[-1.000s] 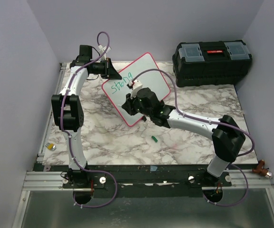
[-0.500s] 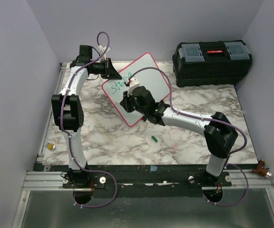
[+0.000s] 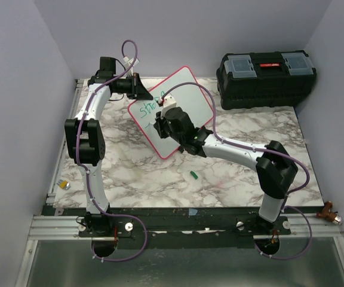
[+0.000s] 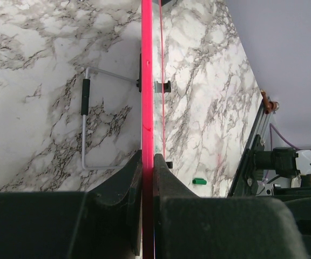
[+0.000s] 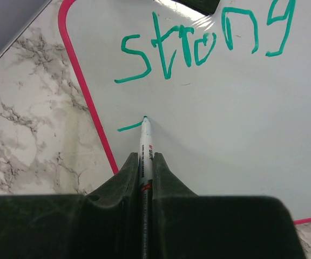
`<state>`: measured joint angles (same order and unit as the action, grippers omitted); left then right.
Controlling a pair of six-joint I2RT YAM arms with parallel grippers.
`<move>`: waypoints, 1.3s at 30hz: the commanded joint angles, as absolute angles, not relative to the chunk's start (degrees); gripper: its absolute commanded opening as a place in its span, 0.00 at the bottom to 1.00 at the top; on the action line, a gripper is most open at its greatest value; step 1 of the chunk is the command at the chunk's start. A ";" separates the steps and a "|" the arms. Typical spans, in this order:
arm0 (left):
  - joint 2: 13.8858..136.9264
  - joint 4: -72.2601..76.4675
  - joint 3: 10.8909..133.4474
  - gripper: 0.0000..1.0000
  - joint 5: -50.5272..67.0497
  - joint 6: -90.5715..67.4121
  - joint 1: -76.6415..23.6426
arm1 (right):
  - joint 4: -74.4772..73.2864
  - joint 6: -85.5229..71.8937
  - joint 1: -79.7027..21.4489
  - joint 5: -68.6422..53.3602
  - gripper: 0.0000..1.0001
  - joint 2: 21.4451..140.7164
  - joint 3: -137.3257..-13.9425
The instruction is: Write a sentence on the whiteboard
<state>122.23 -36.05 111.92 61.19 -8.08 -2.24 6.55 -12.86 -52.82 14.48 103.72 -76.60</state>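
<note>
**Marker Tip in Contact with the Whiteboard**

The right gripper [image 5: 144, 160] is closed on a marker [image 5: 146, 141], whose barrel projects forward between the fingers. The marker tip touches the whiteboard [image 5: 236, 135] at the right end of a short green stroke [image 5: 129, 128]. The sentence [image 5: 198, 43], which reads "strong", lies ahead of the tip, farther up the board. The left gripper [image 4: 147, 164] is clamped on the board's pink-red frame, and the board is seen edge-on between its fingers.
</note>
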 commanded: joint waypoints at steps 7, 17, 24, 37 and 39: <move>121.03 -35.43 110.92 0.00 61.12 -4.93 -3.25 | 6.49 -11.60 -53.22 12.90 0.01 101.74 -78.46; 120.94 -35.46 110.85 0.00 61.16 -4.86 -3.26 | 5.99 -12.78 -53.17 11.32 0.01 104.52 -82.19; 120.83 -35.60 110.82 0.00 61.25 -4.68 -3.32 | 3.89 -12.86 -53.17 12.18 0.01 107.52 -84.84; 120.85 -35.60 110.74 0.00 61.31 -4.76 -3.18 | 3.16 -13.57 -53.17 12.74 0.01 107.69 -81.86; 120.85 -35.53 110.74 0.00 61.30 -4.79 -3.20 | 3.13 -14.00 -53.17 12.53 0.01 107.32 -80.93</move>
<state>122.23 -35.83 111.68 61.08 -8.19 -2.11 4.93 -13.04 -52.84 12.34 107.18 -83.26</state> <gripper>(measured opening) 0.092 0.113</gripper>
